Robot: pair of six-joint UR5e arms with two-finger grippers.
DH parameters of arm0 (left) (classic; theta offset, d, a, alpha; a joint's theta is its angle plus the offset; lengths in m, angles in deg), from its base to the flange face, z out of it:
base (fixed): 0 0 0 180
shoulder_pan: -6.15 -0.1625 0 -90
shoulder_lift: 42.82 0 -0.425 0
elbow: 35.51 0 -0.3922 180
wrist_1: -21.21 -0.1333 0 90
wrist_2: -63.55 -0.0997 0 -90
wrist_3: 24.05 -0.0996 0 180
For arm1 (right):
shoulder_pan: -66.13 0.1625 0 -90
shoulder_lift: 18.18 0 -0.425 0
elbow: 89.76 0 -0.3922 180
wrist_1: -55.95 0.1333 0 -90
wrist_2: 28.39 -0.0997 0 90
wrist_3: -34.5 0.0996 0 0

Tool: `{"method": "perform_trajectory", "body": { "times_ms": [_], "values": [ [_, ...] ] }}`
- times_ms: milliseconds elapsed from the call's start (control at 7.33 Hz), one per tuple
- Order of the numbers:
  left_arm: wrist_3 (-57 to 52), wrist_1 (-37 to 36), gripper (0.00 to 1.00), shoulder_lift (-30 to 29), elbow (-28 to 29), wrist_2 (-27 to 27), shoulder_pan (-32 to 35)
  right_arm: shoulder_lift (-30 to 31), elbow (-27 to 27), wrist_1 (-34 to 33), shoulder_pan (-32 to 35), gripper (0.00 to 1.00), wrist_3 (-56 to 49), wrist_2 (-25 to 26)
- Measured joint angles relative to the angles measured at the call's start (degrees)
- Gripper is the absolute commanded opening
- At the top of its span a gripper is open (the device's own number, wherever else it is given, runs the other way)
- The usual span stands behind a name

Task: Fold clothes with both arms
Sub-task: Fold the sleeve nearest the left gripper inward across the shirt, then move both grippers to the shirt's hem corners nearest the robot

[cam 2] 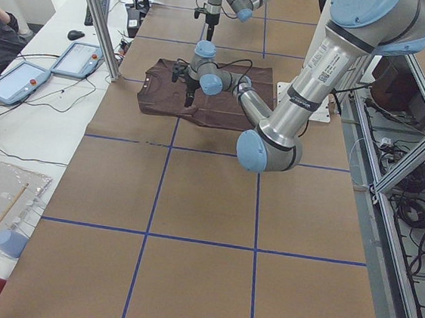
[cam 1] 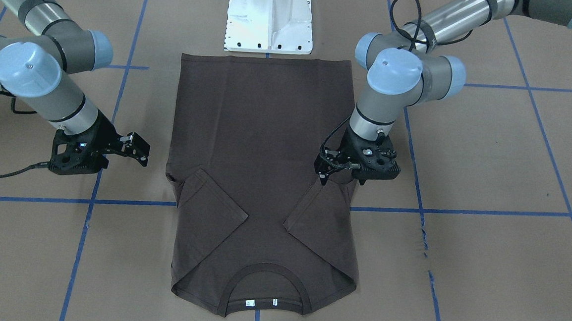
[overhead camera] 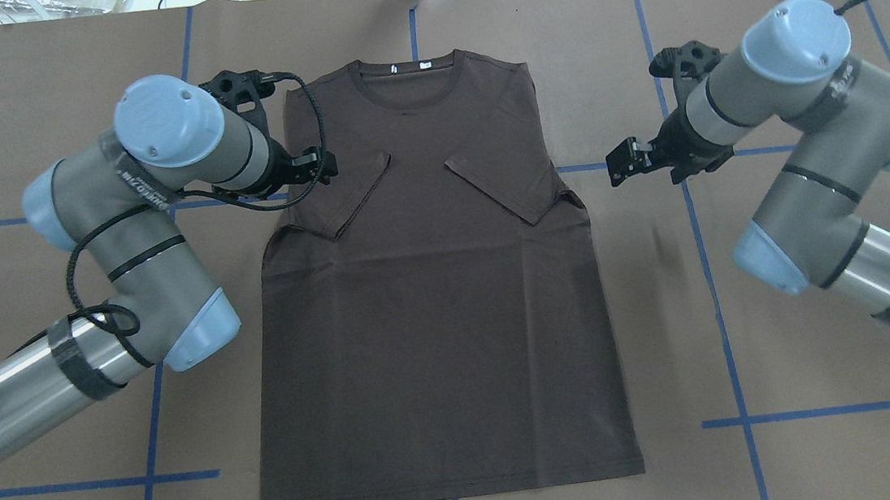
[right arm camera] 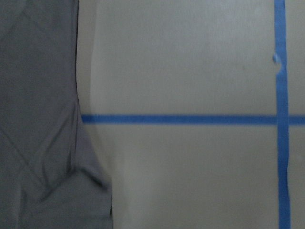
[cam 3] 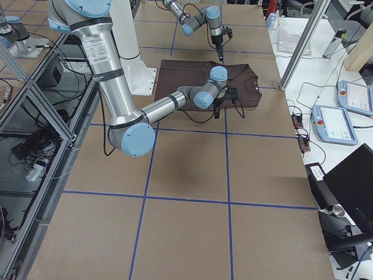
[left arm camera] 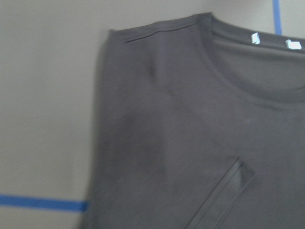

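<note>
Shirt (overhead camera: 433, 300) flat on bench (overhead camera: 840, 449), collar far from robot, both sleeves folded in, left hand (overhead camera: 318, 164) over sleeve edge, spread cannot tell, right hand (cam 1: 137, 149) beside shirt, fingers apart, empty

No txt legible anywhere. Dark lettering is running along the left arm (overhead camera: 136, 182) & the right arm (overhead camera: 837, 85), but it's blurring out, so no brand is coming through. The white neck tags (left arm camera: 255, 38) on the T-shirt (overhead camera: 432, 284) are showing no readable print at this res.
</note>
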Motion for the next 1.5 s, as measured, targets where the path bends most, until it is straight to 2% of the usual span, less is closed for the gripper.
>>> {"method": "perform_trajectory", "body": {
  "times_ms": [273,409,546,682,955,1228,1365,1501],
  "values": [
    [-0.16,-1.28,1.00,7.39,-9.61,-0.04,-0.48,11.09,-14.18,0.63,-13.18,1.00,12.92,10.43],
    [-0.14,-1.38,1.00,9.20,-11.67,-0.04,-0.68,14.36,-18.50,0.61,-21.46,1.00,19.45,17.45],
    [-0.12,-1.41,1.00,10.10,-12.55,-0.04,-0.89,15.92,-20.50,0.41,-29.30,1.00,24.57,24.43],
    [-0.10,-1.42,1.00,10.46,-12.84,-0.04,-1.02,16.51,-21.32,-0.08,-34.72,1.00,27.67,28.88],
    [-0.04,-1.43,1.00,10.58,-12.97,-0.04,-1.11,16.70,-21.74,-2.45,-40.17,1.00,29.96,32.74],
    [-0.03,-1.43,1.00,10.53,-13.03,-0.04,-1.14,16.70,-21.67,-3.23,-41.95,0.99,30.77,33.21],
    [-0.03,-1.43,1.00,10.52,-13.04,-0.04,-1.14,16.66,-21.64,-3.30,-42.34,0.86,30.90,33.17],
    [0.00,-1.43,1.00,10.52,-13.04,-0.04,-1.14,16.58,-21.59,-3.35,-42.57,0.57,30.95,33.12]
  ]
}}
